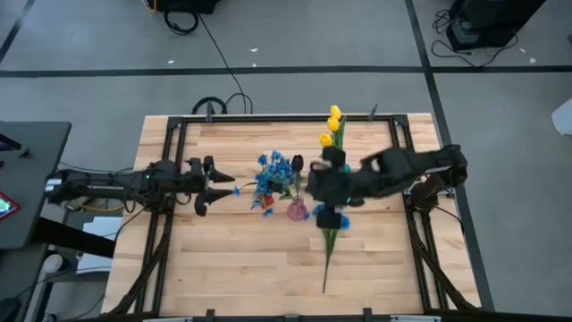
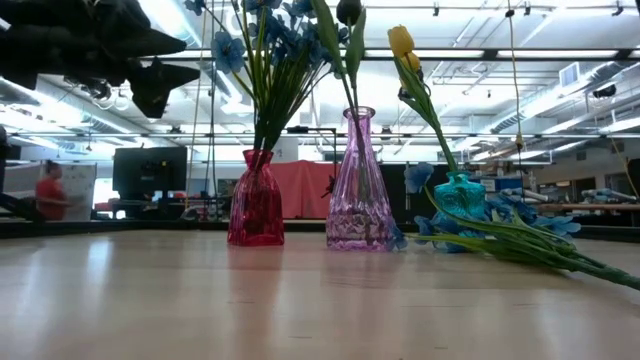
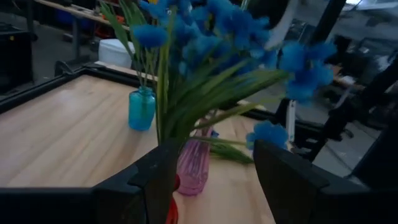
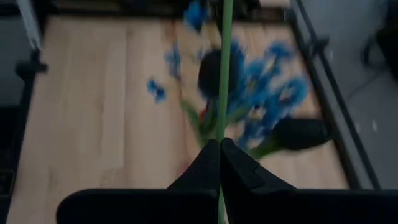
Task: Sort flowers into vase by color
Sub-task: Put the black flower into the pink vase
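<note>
While the right gripper pinches a thin green stem with its fingers closed tight, the dark tulip bud stands above the purple vase, and whether the stem's foot is already in the neck I cannot tell. Such a flower looks light, its stem springy, so a hold low on the stem should steer it best; the glass vases are likely fragile and easy to tip. The red vase carries the bunch of blue blossoms. The teal vase holds 3 yellow tulips. More blue flowers lie on the table beside it. The left gripper hovers near the blue bunch, jaws apart and empty.
</note>
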Tool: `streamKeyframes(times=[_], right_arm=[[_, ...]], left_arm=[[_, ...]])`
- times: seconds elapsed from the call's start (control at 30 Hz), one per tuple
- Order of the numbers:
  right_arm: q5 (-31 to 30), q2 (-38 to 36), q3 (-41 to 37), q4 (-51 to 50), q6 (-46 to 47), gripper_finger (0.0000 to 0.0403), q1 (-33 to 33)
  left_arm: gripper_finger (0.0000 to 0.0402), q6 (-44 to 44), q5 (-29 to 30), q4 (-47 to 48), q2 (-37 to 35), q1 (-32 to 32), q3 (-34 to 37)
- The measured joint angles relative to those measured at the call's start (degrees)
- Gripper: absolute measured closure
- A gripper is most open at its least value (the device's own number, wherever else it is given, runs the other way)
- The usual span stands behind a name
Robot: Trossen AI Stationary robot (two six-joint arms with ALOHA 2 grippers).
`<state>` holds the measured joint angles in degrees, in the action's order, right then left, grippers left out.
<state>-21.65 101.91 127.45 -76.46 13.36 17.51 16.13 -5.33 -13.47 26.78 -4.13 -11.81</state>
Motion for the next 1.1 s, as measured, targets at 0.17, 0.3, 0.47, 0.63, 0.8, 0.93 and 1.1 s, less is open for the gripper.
streamKeyframes(times=[0.17,0.3,0.47,0.63,0.8,0.93,1.1], right_arm=[[-1.7,0.0,-9.2,-1.6,8.9,0.0391,3.7],[-4.3,0.0,-16.6,-3.1,14.6,0.0391,5.6],[-4.0,0.0,-24.6,-0.7,19.4,0.0391,8.3],[5.9,0.0,-32.9,10.8,20.8,0.0391,8.7],[10.7,0.1,-39.5,19.9,23.0,0.0391,8.0],[14.7,0.0,-44.5,28.2,25.4,0.0391,6.8],[20.7,0.1,-50.2,39.9,27.8,0.0391,5.1]], left_arm=[[0.0184,-0.7,12.9,-1.1,3.2,10.0,0.0],[0.0184,2.0,18.2,-4.0,7.7,16.2,0.0],[0.0184,4.4,23.2,-8.0,15.4,23.4,0.0],[0.0184,4.4,29.9,-10.6,24.3,31.3,-0.4],[0.0184,3.7,34.9,-9.4,31.7,37.8,-3.8],[0.0184,4.2,37.8,-1.7,37.0,41.7,-9.8],[0.0184,4.9,42.7,5.2,46.0,44.8,-18.6]])
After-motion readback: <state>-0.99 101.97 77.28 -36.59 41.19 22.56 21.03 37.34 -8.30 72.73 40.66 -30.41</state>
